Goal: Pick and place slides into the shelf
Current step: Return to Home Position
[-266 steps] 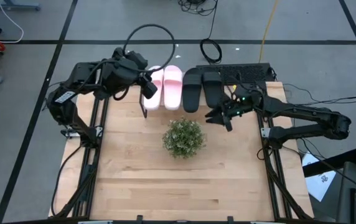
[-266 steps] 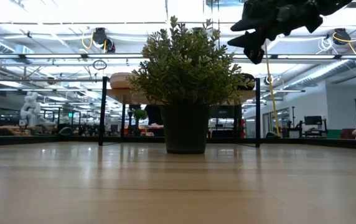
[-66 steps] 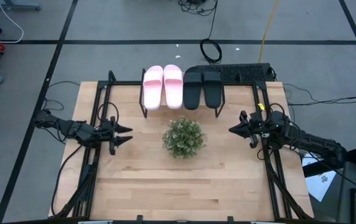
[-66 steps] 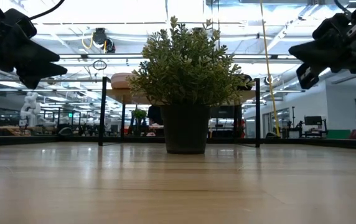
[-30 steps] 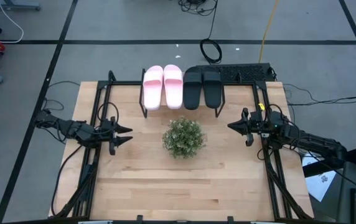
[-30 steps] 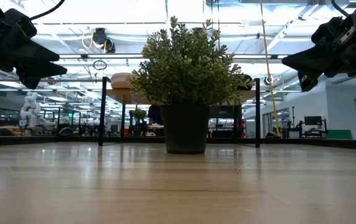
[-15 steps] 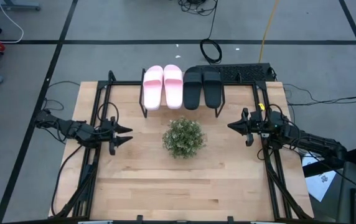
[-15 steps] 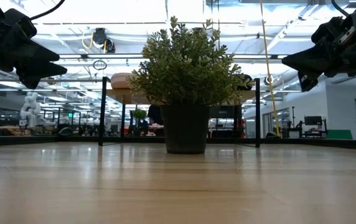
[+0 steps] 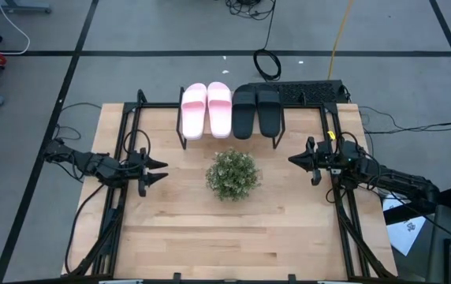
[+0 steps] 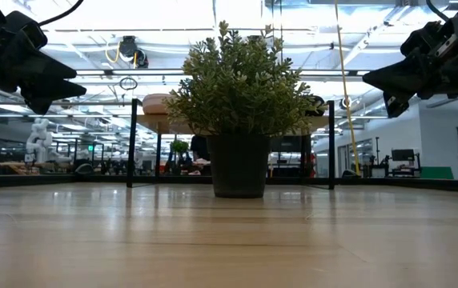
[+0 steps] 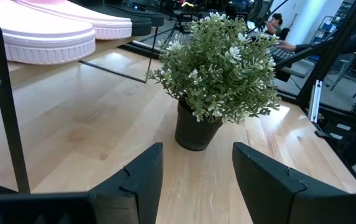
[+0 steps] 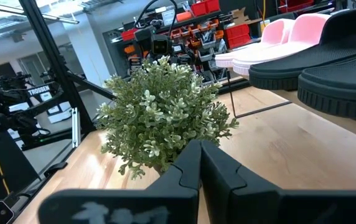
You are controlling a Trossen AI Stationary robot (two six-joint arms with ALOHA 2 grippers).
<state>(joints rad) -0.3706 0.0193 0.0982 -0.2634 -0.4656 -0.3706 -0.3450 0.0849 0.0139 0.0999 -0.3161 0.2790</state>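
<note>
Two pale pink slides (image 9: 206, 110) and two black slides (image 9: 255, 110) lie side by side, soles down, on the low shelf (image 9: 277, 143) at the table's far edge. In the wrist views the pink pair (image 11: 47, 34) and the black pair (image 12: 327, 68) show from the side on the shelf board. My left gripper (image 9: 156, 171) hovers open at the table's left side, pointing toward the middle, its fingers (image 11: 137, 180) partly apart. My right gripper (image 9: 292, 161) hovers shut at the right side, fingers (image 12: 200, 171) together, pointing toward the middle.
A bushy green plant (image 9: 232, 174) in a dark pot stands at the table's middle, between the two grippers and in front of the shelf. Black frame rails (image 9: 119, 197) run along both table sides. Bare wood (image 9: 233, 237) lies toward the near edge.
</note>
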